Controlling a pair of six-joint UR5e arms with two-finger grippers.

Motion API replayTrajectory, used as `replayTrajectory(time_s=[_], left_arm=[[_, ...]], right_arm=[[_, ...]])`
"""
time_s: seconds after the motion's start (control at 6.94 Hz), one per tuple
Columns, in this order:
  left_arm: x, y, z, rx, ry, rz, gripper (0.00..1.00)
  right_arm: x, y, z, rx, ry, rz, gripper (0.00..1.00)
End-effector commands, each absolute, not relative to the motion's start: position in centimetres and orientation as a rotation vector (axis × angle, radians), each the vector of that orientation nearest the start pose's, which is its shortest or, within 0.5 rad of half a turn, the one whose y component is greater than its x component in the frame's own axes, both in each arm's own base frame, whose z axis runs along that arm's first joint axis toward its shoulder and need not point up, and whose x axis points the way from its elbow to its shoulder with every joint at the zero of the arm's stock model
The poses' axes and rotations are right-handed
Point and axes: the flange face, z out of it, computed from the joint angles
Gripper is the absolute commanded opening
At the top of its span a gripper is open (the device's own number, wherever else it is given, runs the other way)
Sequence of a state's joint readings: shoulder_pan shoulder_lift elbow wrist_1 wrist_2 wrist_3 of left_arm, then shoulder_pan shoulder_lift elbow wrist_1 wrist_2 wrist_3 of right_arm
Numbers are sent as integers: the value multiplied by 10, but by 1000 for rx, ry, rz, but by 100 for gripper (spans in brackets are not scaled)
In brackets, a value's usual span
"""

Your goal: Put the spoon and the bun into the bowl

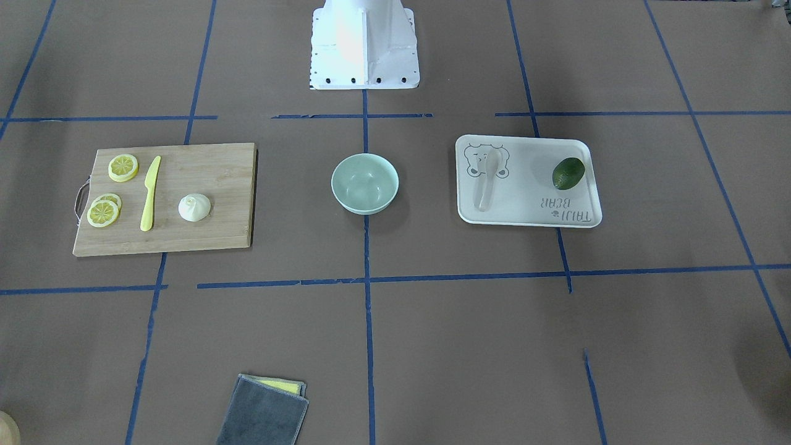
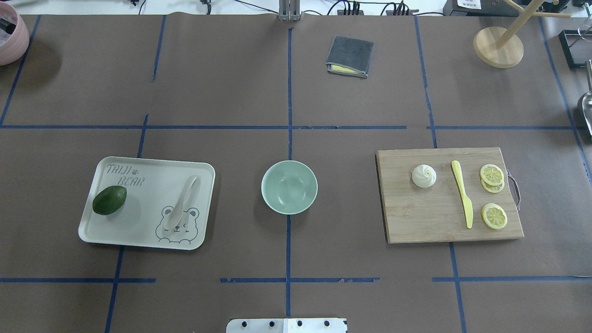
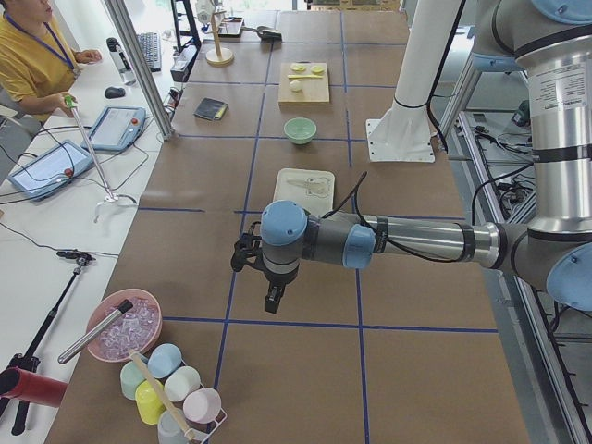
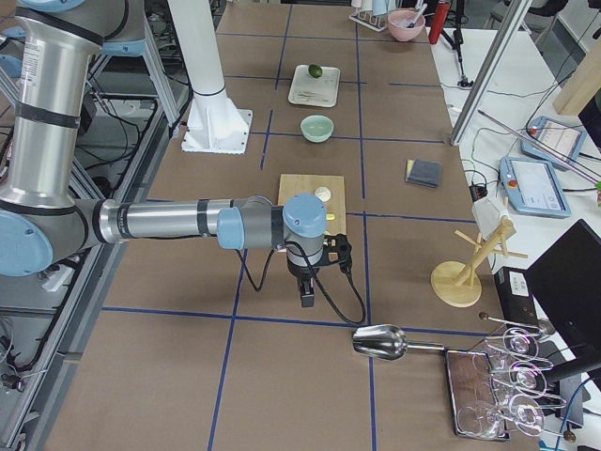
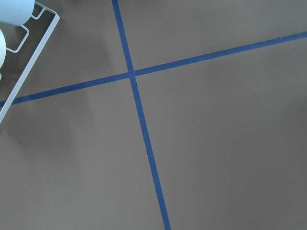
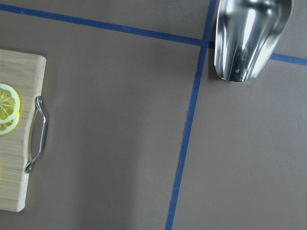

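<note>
Left pincer (image 3: 275, 303) aloft; smooth round bowl (image 2: 289, 187), pleated bun (image 2: 424, 175).

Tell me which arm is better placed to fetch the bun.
Right. The bun lies on the cutting board on the robot's right side, and the right hand hangs just beyond that board's handle end. The left hand is past the tray, farther off.

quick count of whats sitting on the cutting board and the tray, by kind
lemon slices: 3
yellow knife: 1
bun: 1
spoon: 1
avocado: 1
total: 7
</note>
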State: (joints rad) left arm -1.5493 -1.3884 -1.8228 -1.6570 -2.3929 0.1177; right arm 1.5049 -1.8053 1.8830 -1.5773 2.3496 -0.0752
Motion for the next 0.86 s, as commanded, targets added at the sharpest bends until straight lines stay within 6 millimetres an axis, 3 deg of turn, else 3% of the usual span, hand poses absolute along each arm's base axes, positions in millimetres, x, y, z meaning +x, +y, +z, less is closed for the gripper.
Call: replayTrajectory(time_s=[0.0, 0.58, 0.72], left_arm=[[-51, -423, 604, 234, 808, 247, 100], [-49, -427, 594, 255, 825, 247, 100], [-38, -429, 599, 264, 913, 279, 100]], right_arm=[[36, -398, 609, 66, -798, -158, 100], [34, -401, 604, 76, -824, -156, 100], [34, -401, 605, 75, -826, -155, 100]])
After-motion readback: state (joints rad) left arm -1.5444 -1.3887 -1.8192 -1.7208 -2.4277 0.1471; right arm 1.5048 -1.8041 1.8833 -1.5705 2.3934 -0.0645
